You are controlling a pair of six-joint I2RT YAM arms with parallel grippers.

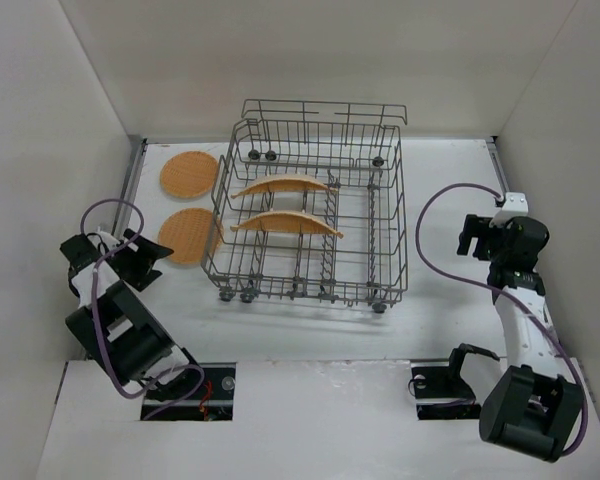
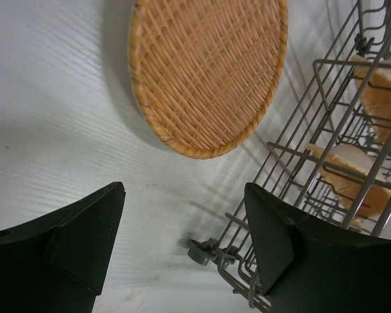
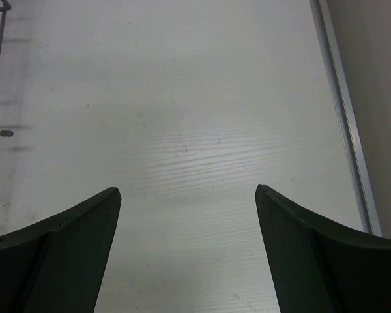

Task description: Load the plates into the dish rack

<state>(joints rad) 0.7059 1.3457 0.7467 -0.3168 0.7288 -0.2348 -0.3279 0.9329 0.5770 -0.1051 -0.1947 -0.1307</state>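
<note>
The grey wire dish rack point(image 1: 392, 225) stands mid-table. Two orange-tan plates stand on edge between its tines, one further back point(image 1: 285, 185) and one nearer point(image 1: 288, 223). Two more plates lie flat on the table left of the rack, a far one point(image 1: 188, 173) and a near one point(image 1: 190, 235). My left gripper point(image 1: 152, 256) is open and empty, just left of the near flat plate, which fills the top of the left wrist view point(image 2: 208, 72) beside the rack's corner wheel point(image 2: 202, 251). My right gripper point(image 1: 467, 236) is open and empty, right of the rack, over bare table.
White walls enclose the table on three sides. A metal rail point(image 3: 344, 111) runs along the table's right edge. Purple cables loop off both arms. The rack's left wall point(image 2: 326, 150) stands close to my left gripper's right finger point(image 2: 280, 241).
</note>
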